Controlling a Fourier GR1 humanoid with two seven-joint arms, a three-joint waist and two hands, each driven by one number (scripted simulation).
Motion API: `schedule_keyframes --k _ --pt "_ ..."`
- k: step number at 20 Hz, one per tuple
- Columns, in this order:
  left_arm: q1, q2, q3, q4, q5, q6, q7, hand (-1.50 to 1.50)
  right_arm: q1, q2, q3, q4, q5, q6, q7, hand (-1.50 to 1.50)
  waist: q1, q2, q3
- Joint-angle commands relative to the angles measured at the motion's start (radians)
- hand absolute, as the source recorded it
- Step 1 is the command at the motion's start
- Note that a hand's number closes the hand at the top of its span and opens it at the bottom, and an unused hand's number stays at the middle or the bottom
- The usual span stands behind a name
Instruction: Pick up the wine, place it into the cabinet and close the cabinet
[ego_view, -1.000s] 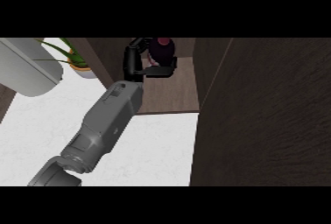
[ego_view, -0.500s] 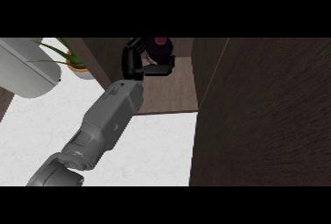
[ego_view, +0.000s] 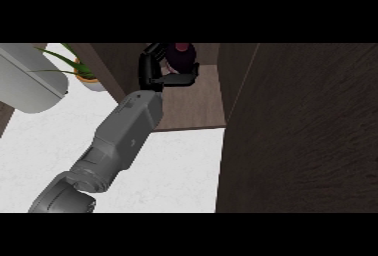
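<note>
The fingers (ego_view: 153, 60) of the one hand (ego_view: 164, 75) in view are curled round the wine (ego_view: 182, 54), thumb closing from the other side, so the bottle is clamped in the hand at the top centre of the frame. The red top, dark body and part of the pale label of the bottle show above the fingers; the rest is hidden behind them. From this steep look down, its long axis seems to run roughly upright, though the angle makes that hard to be sure of.

Which hand this is cannot be settled from the view alone: the grey forearm (ego_view: 122, 135) comes up from the lower left of the frame, which suggests the left. No other hand shows anywhere.

Hand and wine sit over the brown shelf (ego_view: 193, 107) of the cabinet (ego_view: 118, 65), in the gap between its dark left wall and the open door (ego_view: 303, 130), which fills the whole right side of the frame as a tall dark panel. The bottle is already inside the opening, toward the back of the shelf; whether its base touches the shelf cannot be seen.

What the next move turns on is that the bottle lies within the grasp, with the shelf straight below it: lowering and letting go come first, then drawing the arm back out toward the lower left. The door stands just right of the forearm, so the same arm is nearest to swing it shut.

At the upper left, a plant (ego_view: 81, 70) and a pale rounded appliance (ego_view: 29, 80) stand on the white counter (ego_view: 170, 170).
</note>
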Motion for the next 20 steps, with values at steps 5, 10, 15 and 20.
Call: schedule_keyframes --k 5,10,15,20 --pt "-0.022 0.041 0.013 0.067 -0.019 0.045 0.037 -1.5 -0.001 0.004 0.021 -0.051 -0.036 -0.01 0.037 -1.5 -0.001 0.01 -0.004" --pt "-0.034 0.018 -0.002 0.089 -0.048 0.134 0.024 -1.5 0.023 0.011 0.02 -0.06 -0.031 -0.012 0.013 -1.5 -0.011 0.011 -0.004" --pt "0.008 0.009 -0.025 0.112 -0.081 0.14 0.008 -1.5 0.029 0.01 0.028 -0.087 -0.036 -0.011 0.03 -1.5 -0.01 0.01 -0.004" --pt "0.051 0.013 -0.004 0.1 -0.069 0.135 -0.05 -1.5 0.036 0.007 0.03 -0.045 -0.03 0.01 -0.015 -1.5 -0.025 0.02 -0.005"
